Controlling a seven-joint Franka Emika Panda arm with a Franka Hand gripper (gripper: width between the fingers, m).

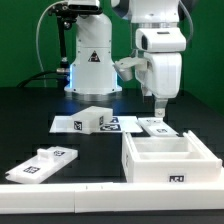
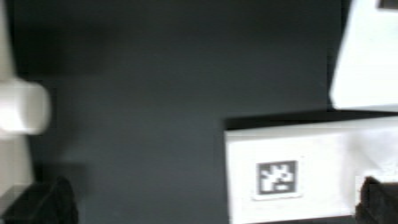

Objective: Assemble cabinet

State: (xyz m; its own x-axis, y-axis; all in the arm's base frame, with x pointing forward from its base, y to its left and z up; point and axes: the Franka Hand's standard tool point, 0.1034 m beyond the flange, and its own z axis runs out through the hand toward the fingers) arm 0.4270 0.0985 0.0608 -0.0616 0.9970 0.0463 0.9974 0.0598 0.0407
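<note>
Robot hand hovers over a flat cabinet panel, right of centre.
We judge a pickup is beginning: jaws spread wide, seemingly empty; next, descend squarely and close. The box body sits lower right.

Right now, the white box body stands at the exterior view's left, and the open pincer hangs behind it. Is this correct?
Not quite. The box body stands at the exterior view's right, not at its left; the exterior view shows this. The rest is correct: the pincer is open and hangs behind it.
</note>
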